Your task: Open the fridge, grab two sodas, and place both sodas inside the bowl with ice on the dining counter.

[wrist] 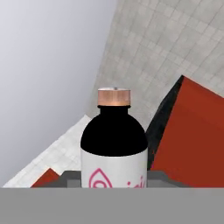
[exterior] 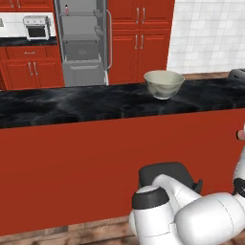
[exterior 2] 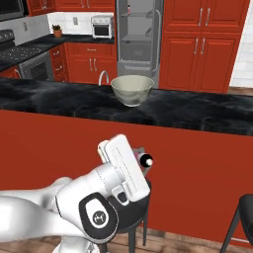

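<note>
The arm (exterior 2: pixel 74 207) is glossy white with rounded, bulbous segments, dark grey caps at its joints, one at seven o'clock of the right base view bearing a small pale logo, and a flat white ribbed hand block.

Kitchen: red cabinets (exterior 2: pixel 205 44), open fridge (exterior: pixel 83 43), stove (exterior 2: pixel 24 62), toaster oven (exterior: pixel 37 27), black marble counter (exterior: pixel 72 103).

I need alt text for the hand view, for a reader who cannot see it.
A soda bottle with a black body, white label and copper-coloured cap stands upright, close to the camera. Behind it are a tiled white wall and a tilted red panel.
</note>
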Robot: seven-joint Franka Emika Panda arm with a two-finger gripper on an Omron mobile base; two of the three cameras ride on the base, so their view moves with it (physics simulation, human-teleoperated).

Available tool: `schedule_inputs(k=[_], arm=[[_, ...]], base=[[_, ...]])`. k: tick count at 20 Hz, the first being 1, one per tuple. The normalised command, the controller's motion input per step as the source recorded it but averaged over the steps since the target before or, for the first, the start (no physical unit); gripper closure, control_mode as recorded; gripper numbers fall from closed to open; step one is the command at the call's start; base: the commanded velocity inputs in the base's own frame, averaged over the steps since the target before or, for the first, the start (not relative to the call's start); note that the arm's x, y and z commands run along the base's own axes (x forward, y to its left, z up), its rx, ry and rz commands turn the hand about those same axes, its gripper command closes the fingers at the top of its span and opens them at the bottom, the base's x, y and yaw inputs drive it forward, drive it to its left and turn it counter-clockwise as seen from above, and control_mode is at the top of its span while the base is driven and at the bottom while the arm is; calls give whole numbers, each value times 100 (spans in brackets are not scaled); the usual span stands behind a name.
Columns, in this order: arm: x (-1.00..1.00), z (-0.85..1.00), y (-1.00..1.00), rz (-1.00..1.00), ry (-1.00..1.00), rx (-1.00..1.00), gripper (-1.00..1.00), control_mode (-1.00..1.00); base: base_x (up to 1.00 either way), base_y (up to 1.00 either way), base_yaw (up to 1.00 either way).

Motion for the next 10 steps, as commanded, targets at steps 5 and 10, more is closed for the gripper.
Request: schedule_inputs(k=[5, 10], arm=[[3, 98, 42, 4, -19, 37, 100, -100], [0, 98, 42, 5, -14, 39, 100, -100]], base=[[0, 0, 0], [0, 0, 0]])
